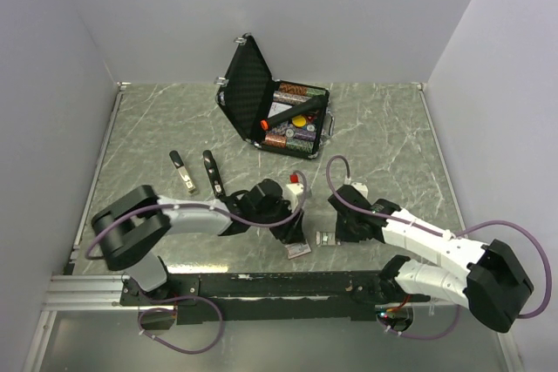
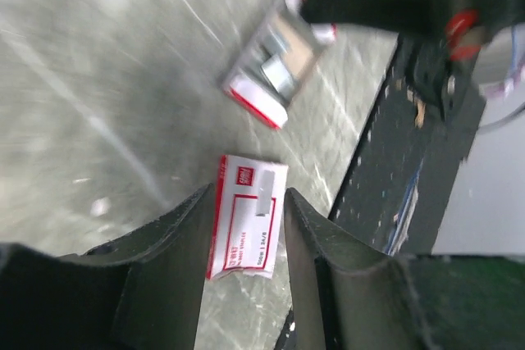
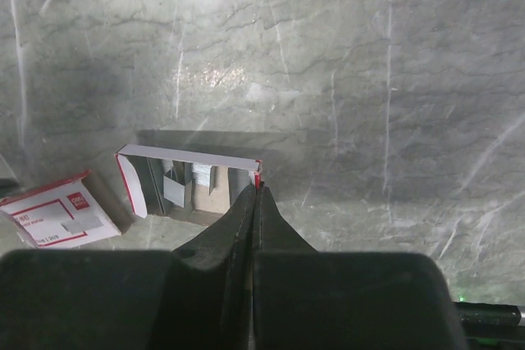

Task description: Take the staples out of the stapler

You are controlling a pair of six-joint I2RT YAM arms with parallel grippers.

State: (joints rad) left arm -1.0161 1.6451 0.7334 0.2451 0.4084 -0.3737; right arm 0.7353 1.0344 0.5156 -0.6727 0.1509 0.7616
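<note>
The stapler (image 1: 212,173) lies on the table left of centre, away from both grippers. Beside it lies a second slim black piece with a brassy end (image 1: 182,172). Short grey staple strips (image 3: 176,186) sit in an open white and red cardboard box (image 3: 193,157), which also shows in the left wrist view (image 2: 275,71). My right gripper (image 3: 257,191) is shut, its tips pinching the box's red corner. My left gripper (image 2: 248,196) is open and empty, hovering over the box's flat white and red sleeve (image 2: 246,223). In the top view both grippers (image 1: 295,222) (image 1: 333,233) meet near the front edge.
An open black foam-lined case (image 1: 270,111) holding chips and small items stands at the back centre. The black base rail (image 1: 288,285) runs along the near edge, close in front of the box and sleeve. Grey walls enclose the marbled table (image 1: 392,145).
</note>
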